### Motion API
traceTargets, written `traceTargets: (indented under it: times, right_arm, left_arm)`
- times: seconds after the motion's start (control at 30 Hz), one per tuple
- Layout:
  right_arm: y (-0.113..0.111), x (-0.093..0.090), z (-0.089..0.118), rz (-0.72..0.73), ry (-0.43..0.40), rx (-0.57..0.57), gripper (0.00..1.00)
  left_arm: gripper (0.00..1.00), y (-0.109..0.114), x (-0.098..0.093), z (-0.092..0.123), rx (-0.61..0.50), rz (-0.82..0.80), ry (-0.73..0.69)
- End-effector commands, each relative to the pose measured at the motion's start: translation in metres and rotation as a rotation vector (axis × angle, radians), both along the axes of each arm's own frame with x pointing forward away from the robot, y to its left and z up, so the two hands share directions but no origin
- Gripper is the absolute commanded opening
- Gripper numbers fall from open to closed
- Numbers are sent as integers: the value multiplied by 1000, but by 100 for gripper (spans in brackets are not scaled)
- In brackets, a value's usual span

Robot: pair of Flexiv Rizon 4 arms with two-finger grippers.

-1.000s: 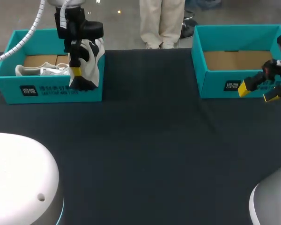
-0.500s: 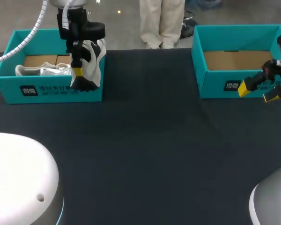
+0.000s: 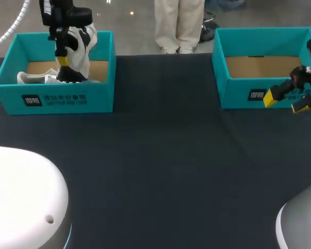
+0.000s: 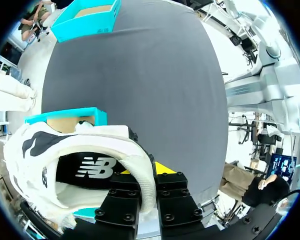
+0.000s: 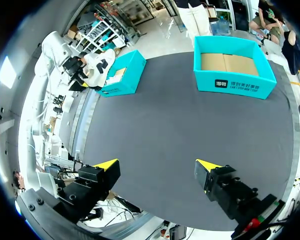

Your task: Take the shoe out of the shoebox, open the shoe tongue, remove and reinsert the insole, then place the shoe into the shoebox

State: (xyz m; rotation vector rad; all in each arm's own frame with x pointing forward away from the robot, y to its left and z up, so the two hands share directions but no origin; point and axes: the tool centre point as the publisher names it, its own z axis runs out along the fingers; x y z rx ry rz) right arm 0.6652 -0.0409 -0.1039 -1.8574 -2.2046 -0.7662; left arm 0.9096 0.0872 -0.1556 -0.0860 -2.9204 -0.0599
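Note:
A white and black shoe (image 3: 79,51) hangs toe-down over the inside of the left teal shoebox (image 3: 57,98), held by its collar. My left gripper (image 3: 63,62) is shut on it. In the left wrist view the shoe (image 4: 55,155) fills the space ahead of the left gripper (image 4: 149,172), whose fingers pinch the padded collar, with the box corner (image 4: 65,116) beneath. A second white shoe (image 3: 39,78) lies in that box. My right gripper (image 3: 286,100) stands open and empty in front of the right teal shoebox (image 3: 238,93); its fingers (image 5: 106,164) spread wide over bare cloth.
The dark table cloth (image 3: 166,155) stretches between and in front of the two boxes. The right shoebox (image 5: 235,80) shows only its cardboard floor. The left shoebox (image 5: 121,75) sits far across the table in the right wrist view, with my left arm (image 5: 57,50) above it.
My left arm has carried the shoe leftward and back, from over the box's front right corner to above its inside. The right arm has not moved.

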Motion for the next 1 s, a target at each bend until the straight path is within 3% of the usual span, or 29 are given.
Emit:
traceTargets:
  times: [0.03,0.3,0.53,1.0]
  right_arm:
    - [1,3,0,1,5,-2,100]
    - [1,3,0,1,5,-2,100]
    - [1,3,0,1,5,-2,100]
    - [1,3,0,1,5,-2,100]
  left_arm:
    - [0,25,19,13,-4,-41,8]
    - [0,79,68,22,-18,0,53]
    - [0,126,97,23,-23,68,63]
    - [0,157,136,1,9,36,59]
